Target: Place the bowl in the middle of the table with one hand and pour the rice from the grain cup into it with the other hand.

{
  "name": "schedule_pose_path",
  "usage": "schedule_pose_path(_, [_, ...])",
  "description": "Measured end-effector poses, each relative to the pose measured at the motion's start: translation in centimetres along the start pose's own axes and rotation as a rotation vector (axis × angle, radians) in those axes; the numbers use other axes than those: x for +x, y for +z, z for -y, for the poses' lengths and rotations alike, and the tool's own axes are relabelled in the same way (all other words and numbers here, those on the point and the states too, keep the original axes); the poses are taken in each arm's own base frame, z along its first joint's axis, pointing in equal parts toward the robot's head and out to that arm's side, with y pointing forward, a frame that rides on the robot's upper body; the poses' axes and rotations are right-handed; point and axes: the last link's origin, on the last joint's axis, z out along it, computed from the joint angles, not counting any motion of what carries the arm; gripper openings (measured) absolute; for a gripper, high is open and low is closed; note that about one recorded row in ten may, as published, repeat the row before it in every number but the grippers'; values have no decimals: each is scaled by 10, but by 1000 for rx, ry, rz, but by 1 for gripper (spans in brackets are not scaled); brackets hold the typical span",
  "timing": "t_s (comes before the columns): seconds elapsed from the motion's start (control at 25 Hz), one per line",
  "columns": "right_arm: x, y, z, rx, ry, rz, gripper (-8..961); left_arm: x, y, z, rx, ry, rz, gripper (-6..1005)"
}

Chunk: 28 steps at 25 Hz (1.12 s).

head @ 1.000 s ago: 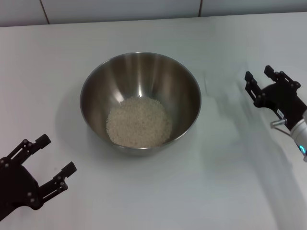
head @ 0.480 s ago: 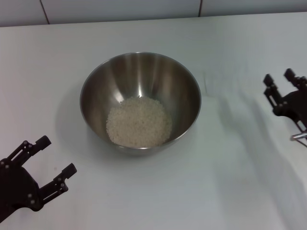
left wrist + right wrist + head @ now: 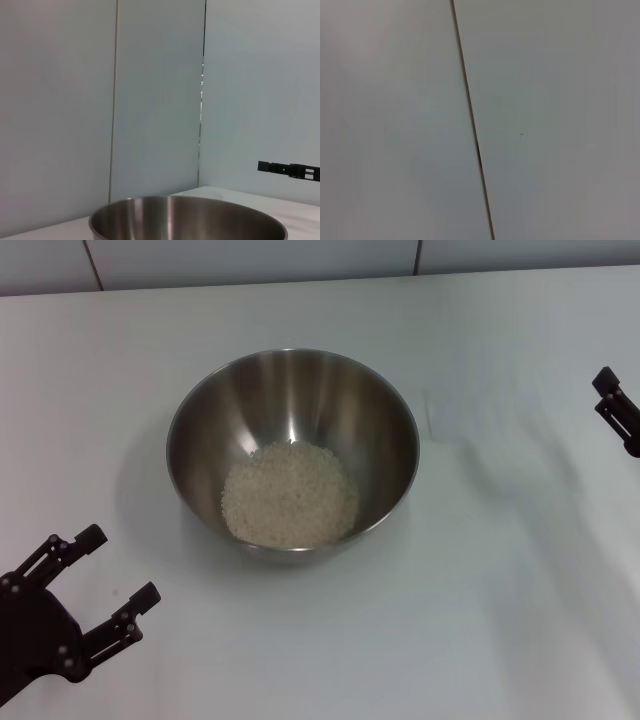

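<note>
The steel bowl [image 3: 292,400] stands in the middle of the white table [image 3: 480,620]. The rice [image 3: 289,494] lies as a pale heap on the bowl's bottom. The bowl's rim also shows in the left wrist view [image 3: 187,220]. The grain cup is out of view. My left gripper [image 3: 112,577] is open and empty at the near left, apart from the bowl. My right gripper [image 3: 622,412] is at the right edge of the head view, far from the bowl. Only one splayed finger [image 3: 606,382] of it shows, holding nothing. It also shows far off in the left wrist view [image 3: 290,170].
A grey panelled wall [image 3: 250,260] runs along the table's far edge. It fills the right wrist view [image 3: 545,125]. Bare tabletop surrounds the bowl on every side.
My right gripper has drawn back to the right and is now mostly out of the head view. The left gripper, the bowl and the rice have not moved.
</note>
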Motion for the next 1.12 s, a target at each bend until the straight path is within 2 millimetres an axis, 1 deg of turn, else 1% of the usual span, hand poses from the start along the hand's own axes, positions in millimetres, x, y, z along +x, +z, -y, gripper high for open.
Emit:
schedule_pose_path(0.16, [0,3,0,-5,-2,-3,762,0,0,0,0,0,0,842])
schedule_pose_path(0.4, [0,6,-3,-30,2,-13,819,1,1,1,-5,3,-1,842])
schedule_pose_path(0.44, [1,9,-6,-79,14,-37,820,1,2,2,-8,2,0,842])
schedule_pose_path(0.48, [1,9,-6,-79,14,-37,820,1,2,2,-8,2,0,842])
schedule_pose_path(0.6, [0,14,-11,-169,35,-77,818,2,2,4,-13,4,0,842])
schedule_pose_path(0.64, [-2,14,-15,-232,33,-91,818,3,3,4,-16,6,0,842])
schedule_pose_path(0.68, [-2,14,-15,-232,33,-91,817,3,3,4,-16,6,0,842])
schedule_pose_path(0.72, [-4,13,-22,-310,17,-94,817,3,3,5,-18,8,0,842])
schedule_pose_path(0.8, [-6,12,-25,-344,9,-92,817,3,3,5,-19,8,-1,842])
schedule_pose_path(0.84, [-8,8,-29,-417,-8,-96,817,3,4,5,-21,10,0,842])
schedule_pose_path(0.88, [-8,8,-29,-417,-8,-96,817,3,4,5,-21,10,0,842])
schedule_pose_path(0.92, [-11,5,-32,-470,-12,-105,817,3,4,5,-22,11,0,842])
schedule_pose_path(0.96, [-11,5,-32,-470,-12,-105,817,3,3,5,-23,12,0,842])
schedule_pose_path(1.0, [-12,4,-34,-504,-9,-114,817,4,3,5,-24,12,1,842])
schedule_pose_path(1.04, [-14,2,-36,-574,-14,-142,817,4,4,5,-30,13,3,842])
schedule_pose_path(1.08, [-14,2,-36,-574,-14,-142,817,4,4,5,-30,13,3,842])
schedule_pose_path(1.12, [-16,1,-38,-640,-19,-173,817,4,5,5,-41,14,5,842])
